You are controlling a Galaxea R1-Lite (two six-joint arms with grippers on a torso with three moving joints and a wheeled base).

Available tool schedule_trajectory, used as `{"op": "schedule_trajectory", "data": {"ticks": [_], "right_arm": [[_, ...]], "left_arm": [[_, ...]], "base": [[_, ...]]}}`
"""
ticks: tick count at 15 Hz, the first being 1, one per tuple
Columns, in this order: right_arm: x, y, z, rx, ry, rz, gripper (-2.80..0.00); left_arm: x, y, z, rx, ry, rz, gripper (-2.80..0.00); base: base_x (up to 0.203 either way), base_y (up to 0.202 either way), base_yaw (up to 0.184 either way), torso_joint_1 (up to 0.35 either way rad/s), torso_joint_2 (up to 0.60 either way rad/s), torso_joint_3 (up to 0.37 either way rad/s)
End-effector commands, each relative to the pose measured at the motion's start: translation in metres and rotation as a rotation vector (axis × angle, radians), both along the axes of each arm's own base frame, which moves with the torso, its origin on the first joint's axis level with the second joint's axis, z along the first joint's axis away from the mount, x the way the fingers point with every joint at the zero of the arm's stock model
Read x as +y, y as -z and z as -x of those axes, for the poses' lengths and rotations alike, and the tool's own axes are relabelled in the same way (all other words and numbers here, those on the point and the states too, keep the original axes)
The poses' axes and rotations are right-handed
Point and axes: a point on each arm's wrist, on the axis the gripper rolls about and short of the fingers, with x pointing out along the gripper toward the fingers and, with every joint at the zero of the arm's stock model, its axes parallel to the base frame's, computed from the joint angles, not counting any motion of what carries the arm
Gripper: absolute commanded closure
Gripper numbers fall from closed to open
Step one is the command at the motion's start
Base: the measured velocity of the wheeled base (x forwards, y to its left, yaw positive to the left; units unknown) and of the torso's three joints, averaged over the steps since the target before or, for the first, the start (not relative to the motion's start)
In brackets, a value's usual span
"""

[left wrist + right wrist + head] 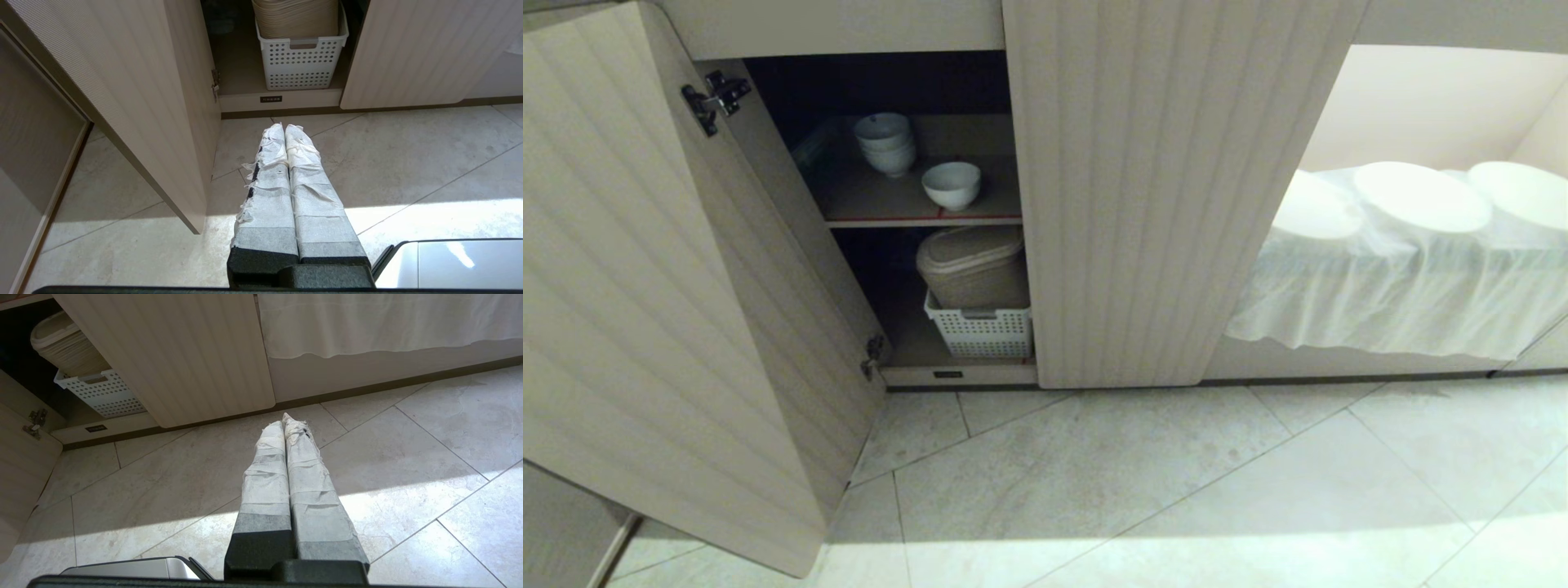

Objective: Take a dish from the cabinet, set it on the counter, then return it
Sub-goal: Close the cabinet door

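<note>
Floor: pale stone-look tiles (1176,490) laid on the diagonal, with a band of sunlight across the near part.
Cabinet: low cupboard (1176,188) with beige ribbed doors; left door (645,286) swung wide open, right door closed; interior dark.
Upper shelf: board with a red front edge (923,220); carries the dish and a stack of bowls.
Dish: single white bowl (952,184), upright, near the shelf's front edge, just beside the closed door.
Bowl stack: like white bowls nested (885,143), behind the dish and to its left, apart from it.
Lower compartment: white perforated basket (980,331) on the cabinet floor, at the front.
Basket contents: beige ribbed lidded bin (972,265), standing in the basket, its lid above the rim and tilted.
Open bay to the right: white cloth (1388,286) draped over round, flat shapes; what lies under it cannot be told.
Left gripper: (284,127) tape-wrapped fingers pressed together, holding nothing, above the floor tiles in front of the open compartment, short of the cabinet base.
Right gripper: (284,418) fingers likewise closed and empty, above the tiles in front of the closed door.
Head view: neither arm appears in it.
</note>
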Motion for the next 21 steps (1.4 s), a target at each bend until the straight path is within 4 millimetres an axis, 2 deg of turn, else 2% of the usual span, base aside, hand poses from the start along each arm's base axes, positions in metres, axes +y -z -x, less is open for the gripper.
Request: {"op": "schedule_trajectory", "data": {"ticks": [1,21], "right_arm": [[0.0000,0.0000,-0.0001,0.001,0.000,-0.001,0.00],[0.0000,0.0000,-0.0001,0.001,0.000,-0.001,0.00]], "left_arm": [[0.0000,-0.0001,0.0000,0.000,0.000,0.000,0.00],[0.0001,0.0000,0.0000,0.000,-0.003,0.000,0.00]], "base": [[0.000,0.000,0.000,0.000,0.00,0.000],[0.000,0.000,0.000,0.000,0.00,0.000]]}}
